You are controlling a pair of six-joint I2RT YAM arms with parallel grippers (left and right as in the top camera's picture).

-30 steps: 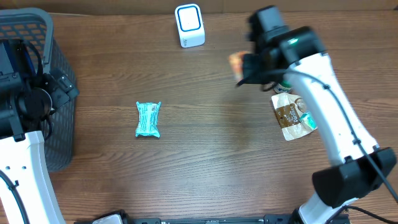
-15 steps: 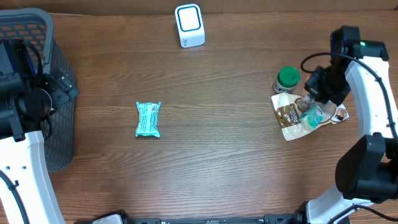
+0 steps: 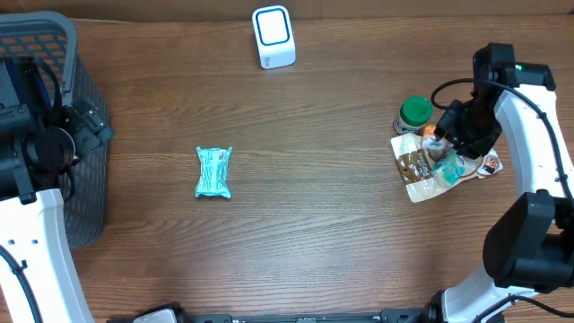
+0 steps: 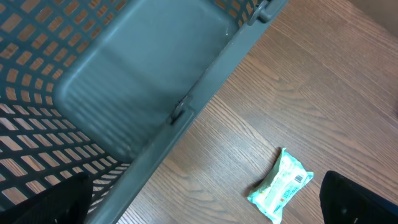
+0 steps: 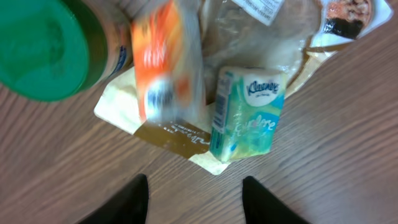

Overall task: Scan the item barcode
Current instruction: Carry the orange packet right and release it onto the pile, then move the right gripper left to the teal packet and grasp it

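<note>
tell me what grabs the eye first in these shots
Heaped on the right: a green-lidded jar, a brown pouch, a tissue pack and a blurred orange packet, with the right claw open over them. A teal packet lies alone in the middle, the white scanner at the far edge.

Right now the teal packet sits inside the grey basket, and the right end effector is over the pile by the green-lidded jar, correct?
Not quite. The overhead view shows the teal packet lying on the table, outside the grey basket. The right end effector is over the pile by the green-lidded jar, as you said.
</note>
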